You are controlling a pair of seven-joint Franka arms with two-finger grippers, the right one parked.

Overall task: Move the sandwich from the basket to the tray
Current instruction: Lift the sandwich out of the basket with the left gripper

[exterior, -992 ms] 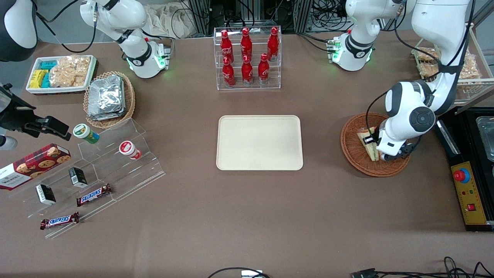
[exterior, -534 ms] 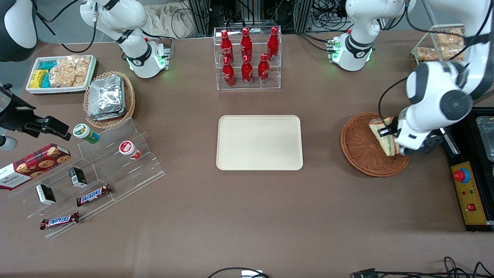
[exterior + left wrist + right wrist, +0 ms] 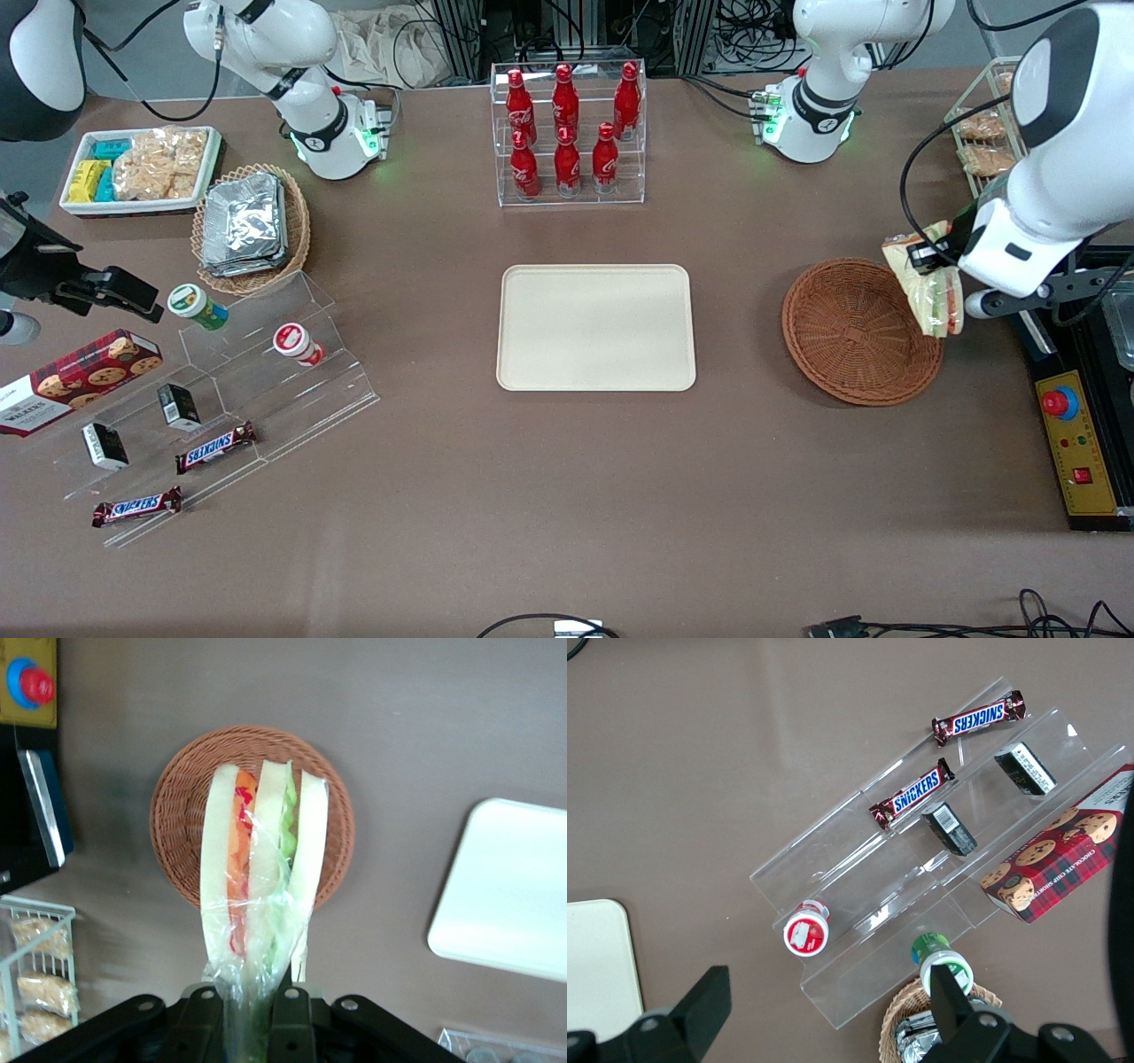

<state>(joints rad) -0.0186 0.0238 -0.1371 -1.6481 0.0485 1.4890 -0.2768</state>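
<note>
While the sandwich (image 3: 930,288) (image 3: 261,877) hangs clamped by its wrapped end, my jaws (image 3: 941,252) (image 3: 252,1010) are shut tight on it, lifted clear of the tabletop (image 3: 567,496). Right beneath my jaws sits the basket (image 3: 850,341) (image 3: 182,806), bare inside. Well off from my jaws, toward the parked arm's end, lies the tray (image 3: 595,328) (image 3: 509,895).

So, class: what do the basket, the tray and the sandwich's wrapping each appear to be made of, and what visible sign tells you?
The basket: reddish-brown woven wicker, shown by its ringed weave.
The tray: probably matte cream plastic, smooth, with a low moulded rim and rounded corners.
The sandwich, held by the gripper above the basket's edge: soft white bread in thin clear film, which creases and glints.
</note>
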